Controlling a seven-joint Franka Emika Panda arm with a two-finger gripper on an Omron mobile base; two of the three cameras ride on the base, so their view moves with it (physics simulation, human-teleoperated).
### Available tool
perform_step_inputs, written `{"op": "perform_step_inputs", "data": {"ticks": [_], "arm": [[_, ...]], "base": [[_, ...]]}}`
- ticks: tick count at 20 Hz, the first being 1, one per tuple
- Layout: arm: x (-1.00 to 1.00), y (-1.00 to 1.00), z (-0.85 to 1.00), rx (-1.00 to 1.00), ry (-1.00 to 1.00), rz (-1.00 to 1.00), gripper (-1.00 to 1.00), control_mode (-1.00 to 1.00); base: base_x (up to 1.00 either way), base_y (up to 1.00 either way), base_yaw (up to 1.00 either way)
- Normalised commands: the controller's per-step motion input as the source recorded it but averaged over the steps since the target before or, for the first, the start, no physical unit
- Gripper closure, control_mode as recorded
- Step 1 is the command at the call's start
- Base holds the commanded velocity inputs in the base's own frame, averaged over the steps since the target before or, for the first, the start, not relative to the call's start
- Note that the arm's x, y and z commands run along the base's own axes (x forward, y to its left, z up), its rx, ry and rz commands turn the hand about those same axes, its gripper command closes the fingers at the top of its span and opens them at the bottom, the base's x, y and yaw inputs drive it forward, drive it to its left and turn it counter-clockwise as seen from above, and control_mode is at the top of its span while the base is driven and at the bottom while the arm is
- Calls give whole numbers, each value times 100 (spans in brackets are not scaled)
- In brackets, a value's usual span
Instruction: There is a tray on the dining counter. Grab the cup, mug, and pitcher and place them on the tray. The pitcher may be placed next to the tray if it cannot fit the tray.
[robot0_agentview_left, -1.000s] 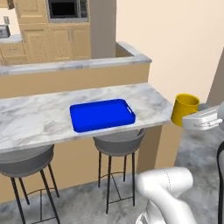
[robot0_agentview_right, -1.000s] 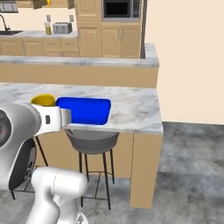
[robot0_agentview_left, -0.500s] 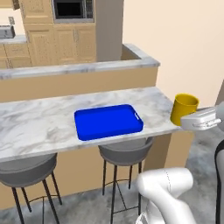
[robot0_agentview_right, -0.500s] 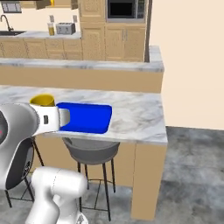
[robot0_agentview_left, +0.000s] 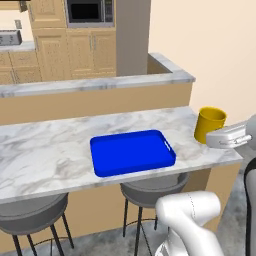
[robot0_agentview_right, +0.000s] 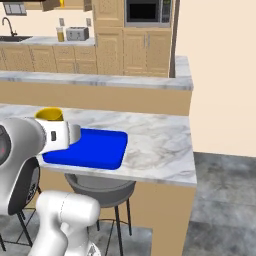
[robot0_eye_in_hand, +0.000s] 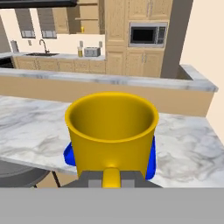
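the jaws are clenched on the handle of the mug (robot0_eye_in_hand: 111, 133), which shows as a yellow tab pinched between the two dark tips at the bottom of the hand view; the gripper (robot0_eye_in_hand: 111, 180) sits right behind it. the mug stands upright with its mouth open to the top, and in the left base view it (robot0_agentview_left: 209, 123) hangs at the right end of the bench (robot0_agentview_left: 45, 150), carried rather than set down as far as i can judge.

outward from the mug, the tray (robot0_agentview_left: 132, 152) lies just beyond and below it, its blue corners peeping out on both sides of the mug's base in the hand view. from the base it lies straight ahead, beyond the mug, long axis along the bench.

so the coming move looks like a short carry forward over the low rim, then down onto the blue floor.
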Motion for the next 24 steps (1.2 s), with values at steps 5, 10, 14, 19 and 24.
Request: {"op": "perform_step_inputs", "data": {"ticks": [5,10,14,19,24], "arm": [[0,0,0,0,0,0,100,-100],[32,-7,0,0,1,6,100,-100],[97,-45,0,0,13,24,100,-100],[100,-63,-19,0,9,34,100,-100],[99,-12,-63,-1,-1,45,100,-100]], "base": [[4,0,0],[0,0,0],[0,0,0],[0,0,0],[0,0,0]]}}
